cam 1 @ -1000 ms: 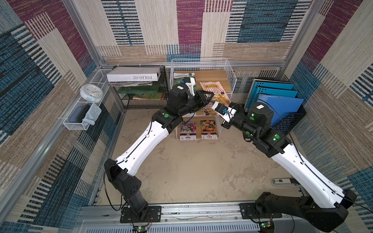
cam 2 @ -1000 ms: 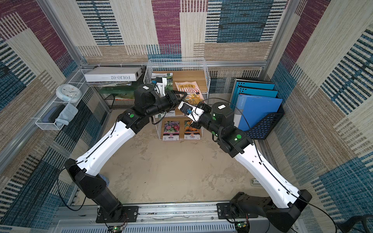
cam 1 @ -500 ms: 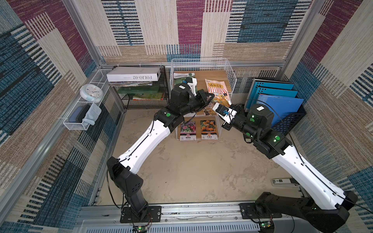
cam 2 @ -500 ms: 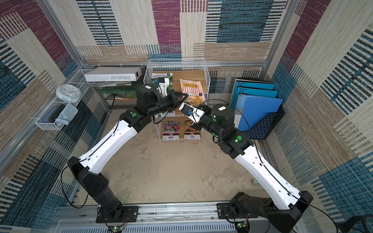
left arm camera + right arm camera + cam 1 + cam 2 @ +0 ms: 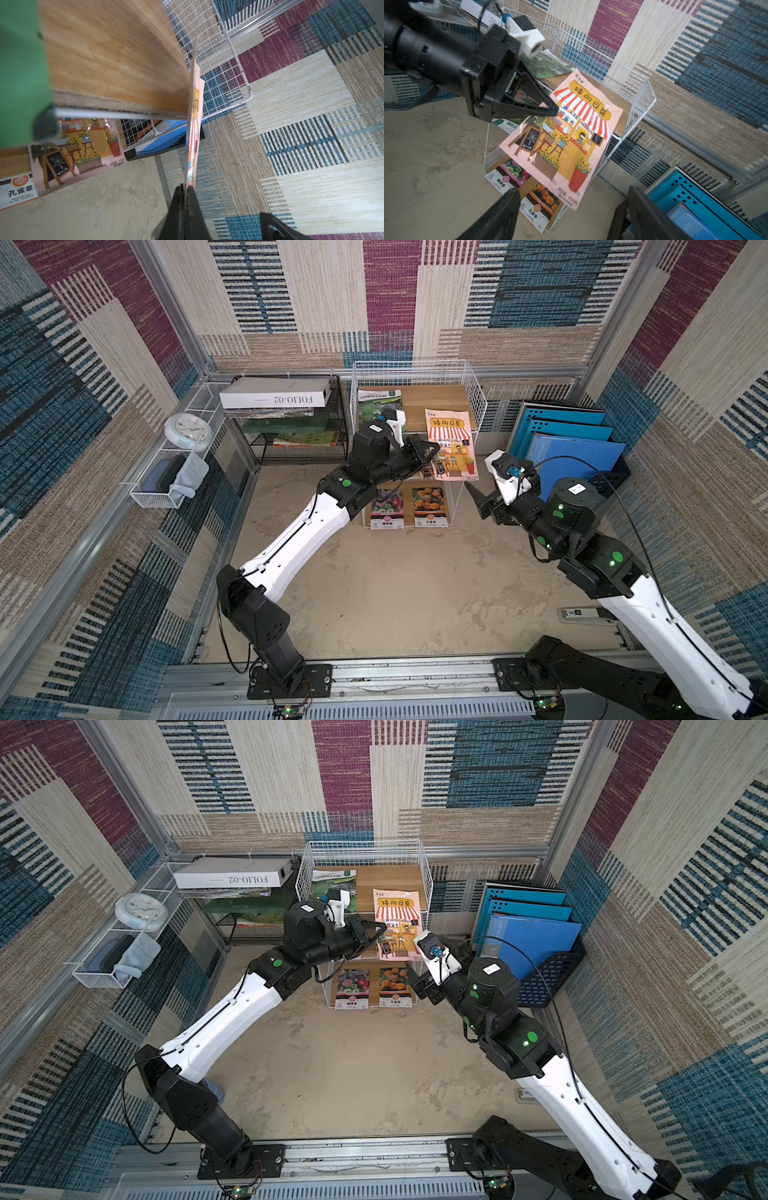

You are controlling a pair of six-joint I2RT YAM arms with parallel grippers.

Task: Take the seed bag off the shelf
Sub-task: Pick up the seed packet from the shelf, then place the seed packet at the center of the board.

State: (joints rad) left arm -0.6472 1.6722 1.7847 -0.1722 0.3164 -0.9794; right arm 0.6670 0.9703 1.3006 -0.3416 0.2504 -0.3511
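The seed bag [image 5: 451,443] [image 5: 397,923] is pink with a striped shop front and sunflowers. It is tilted, its far part over the top board of the shelf [image 5: 473,393] [image 5: 426,878] and its near part hanging past the front edge. My left gripper [image 5: 434,446] [image 5: 384,926] [image 5: 185,188] is shut on the bag's left edge, which shows edge-on [image 5: 192,145] between the jaws. My right gripper [image 5: 478,497] [image 5: 417,979] [image 5: 573,190] stands open and empty, a little in front and to the right of the bag [image 5: 566,141].
A green bag [image 5: 378,406] lies on the top board, and two flower packets [image 5: 387,508] [image 5: 430,506] on the lowest board. A black mesh rack with a white box [image 5: 276,393] stands left, blue folders [image 5: 569,443] right, a wire basket with a clock [image 5: 187,431] far left.
My right gripper let go of the seed bag, opened wide and drew back to the right. My left gripper closed on the bag's left edge and now holds it alone.
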